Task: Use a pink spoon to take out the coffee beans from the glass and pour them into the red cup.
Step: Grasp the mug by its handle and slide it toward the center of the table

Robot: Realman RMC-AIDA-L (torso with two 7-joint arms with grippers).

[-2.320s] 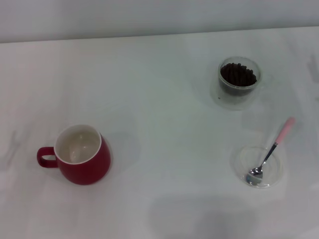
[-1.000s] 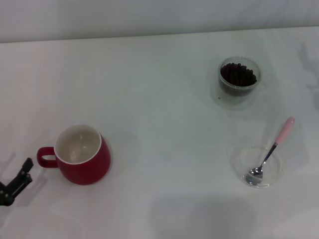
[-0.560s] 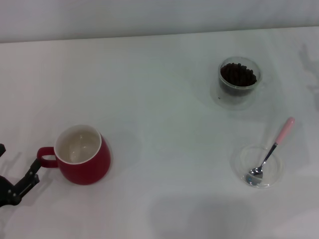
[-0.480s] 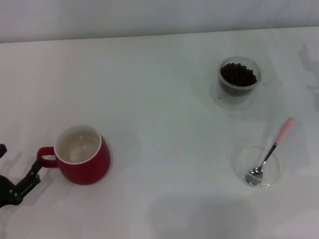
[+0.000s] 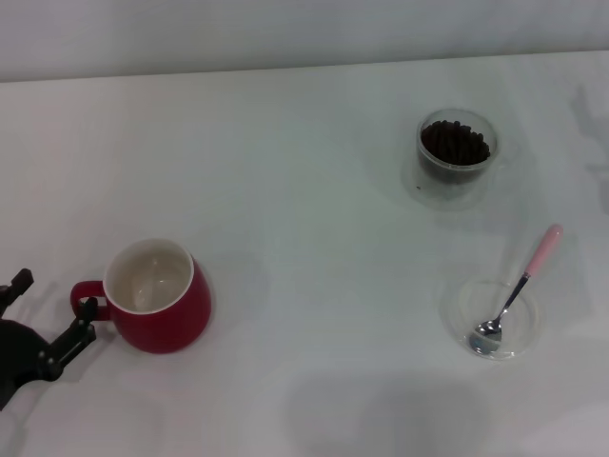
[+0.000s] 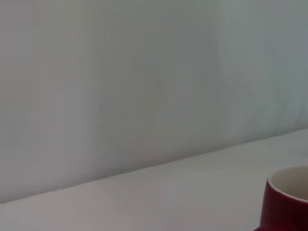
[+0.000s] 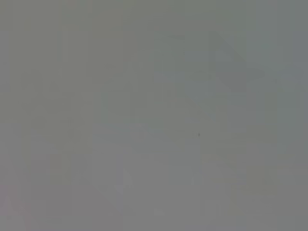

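Observation:
The red cup [image 5: 162,307] stands at the front left, handle toward the left edge; its rim also shows in the left wrist view [image 6: 288,199]. My left gripper [image 5: 49,305] is open, low at the left edge, one finger [image 5: 80,328] right beside the cup's handle. The glass [image 5: 459,181] with coffee beans [image 5: 455,142] stands at the back right. The pink spoon [image 5: 522,280] lies with its bowl in a flat clear dish [image 5: 463,303] at the front right, pink handle pointing away over the rim. My right gripper is out of view.
The white table [image 5: 314,238] runs back to a pale wall [image 5: 285,29]. The right wrist view shows only a plain grey surface.
My left gripper has come in from the left edge and moved right, up to the red cup's handle. The cup, glass, spoon and dish have not moved.

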